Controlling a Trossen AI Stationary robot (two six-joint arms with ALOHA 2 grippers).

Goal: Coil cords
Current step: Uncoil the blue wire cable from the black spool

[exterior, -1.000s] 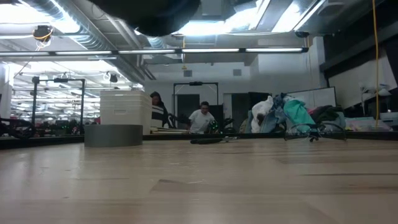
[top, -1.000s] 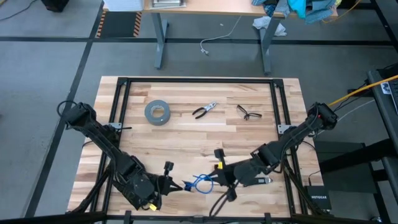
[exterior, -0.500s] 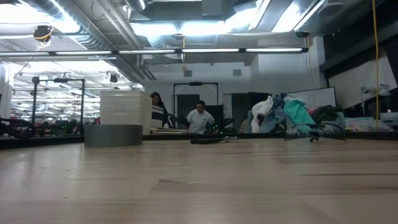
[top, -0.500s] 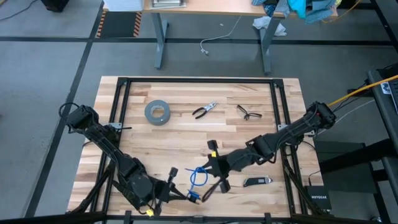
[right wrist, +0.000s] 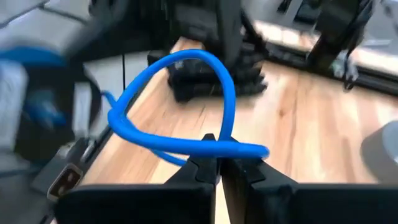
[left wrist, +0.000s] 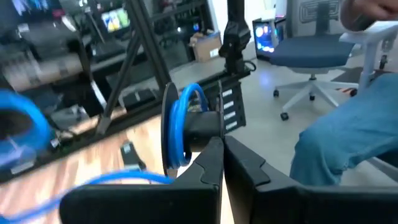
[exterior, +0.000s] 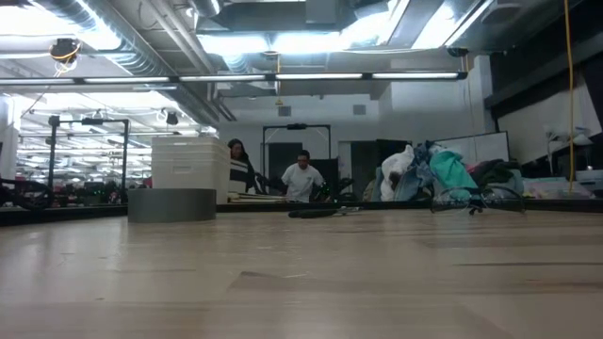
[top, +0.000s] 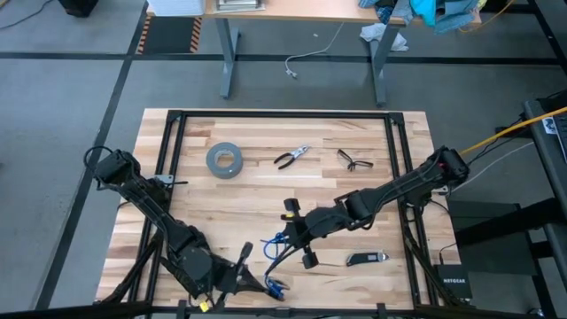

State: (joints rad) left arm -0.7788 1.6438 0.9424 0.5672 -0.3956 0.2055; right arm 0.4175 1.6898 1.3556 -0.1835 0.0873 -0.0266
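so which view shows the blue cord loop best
The right wrist view: the cord loops large, pinched in the right gripper. Left wrist shows coils farther off; high view shows it tiny; low view shows none.

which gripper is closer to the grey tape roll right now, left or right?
Right. The right gripper sits mid-table, holding the cords, with the tape roll up and to its left. The left gripper is down at the table's near edge, farther from the roll.

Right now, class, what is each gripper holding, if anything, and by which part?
One holds the cords, the other their spool. The right gripper is shut on a blue stretch where a loop crosses itself. The left gripper is shut on the rim of the black spool that the blue cord is wound on.
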